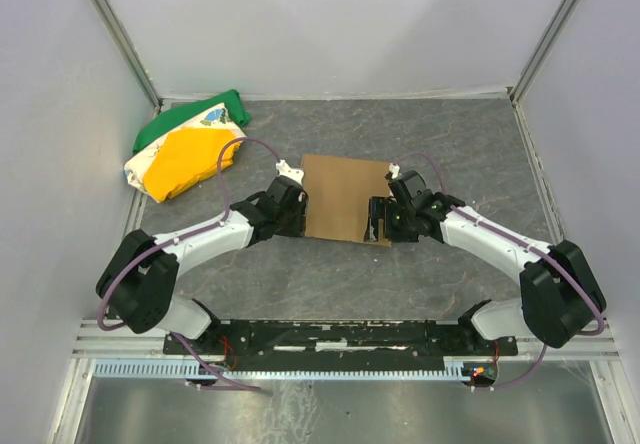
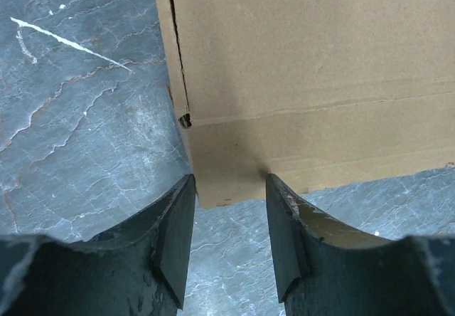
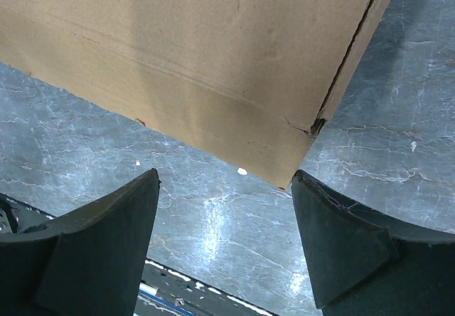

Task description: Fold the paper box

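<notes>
A: Where is the paper box (image 1: 343, 196)?

B: At the middle of the grey desk (image 1: 450, 144), lying low and flat, plain brown top up. The green, yellow and white cloth bundle (image 1: 185, 149) sits well apart, toward 10 o'clock from it, in the far left corner.

A: And the arms?

B: Both are bent with elbows flared outward at the near corners and forearms angling inward. The left arm reaches toward 2 o'clock and brings the left hand (image 1: 297, 214) to the box's near left corner. The right arm mirrors it toward 10 o'clock, with the right hand (image 1: 378, 221) at the near right corner.

A: Is the left hand gripping?

B: In its wrist view the left hand (image 2: 229, 184) has a narrow gap, and the box's corner pokes in between the tips. One of its fingers (image 2: 288, 230) looks to meet the cardboard edge. I cannot tell if there is any squeeze, and the jaws are apart.

A: And the right?

B: The right hand (image 3: 226, 181) is spread wide. The box's corner points down at 6 o'clock, just beside the tip of the finger (image 3: 341, 245) at 3 o'clock. The other finger stands clear of the cardboard, with bare desk between them.
</notes>
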You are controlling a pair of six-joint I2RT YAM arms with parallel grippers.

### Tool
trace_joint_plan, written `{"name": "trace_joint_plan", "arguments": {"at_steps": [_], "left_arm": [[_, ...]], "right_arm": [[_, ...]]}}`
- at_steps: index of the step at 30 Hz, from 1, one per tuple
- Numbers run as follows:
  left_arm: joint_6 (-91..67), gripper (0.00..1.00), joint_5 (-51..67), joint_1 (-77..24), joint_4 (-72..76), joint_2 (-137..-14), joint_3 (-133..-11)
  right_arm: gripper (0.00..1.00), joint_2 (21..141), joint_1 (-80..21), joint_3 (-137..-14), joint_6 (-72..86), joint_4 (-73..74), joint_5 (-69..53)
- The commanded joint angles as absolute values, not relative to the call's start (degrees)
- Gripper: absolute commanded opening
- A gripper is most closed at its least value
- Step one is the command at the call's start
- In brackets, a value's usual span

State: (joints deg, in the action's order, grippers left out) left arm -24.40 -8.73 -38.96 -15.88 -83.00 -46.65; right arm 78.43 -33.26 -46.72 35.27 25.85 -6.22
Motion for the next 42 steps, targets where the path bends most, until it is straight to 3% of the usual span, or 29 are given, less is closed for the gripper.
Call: {"name": "trace_joint_plan", "arguments": {"at_steps": [1,42], "left_arm": [[-26.57,0.50,-5.41,-38.79,-12.76,-83.20,-46.92],[-30.01,0.51,5.44,-35.21,-14.95,-76.55,-45.89]], "right_arm": [[0.83,78.51,-33.42,-48.01,35.52,22.80,-7.44],[0.82,73.27,-33.44,-49.45,36.34,26.63,-8.05]]}}
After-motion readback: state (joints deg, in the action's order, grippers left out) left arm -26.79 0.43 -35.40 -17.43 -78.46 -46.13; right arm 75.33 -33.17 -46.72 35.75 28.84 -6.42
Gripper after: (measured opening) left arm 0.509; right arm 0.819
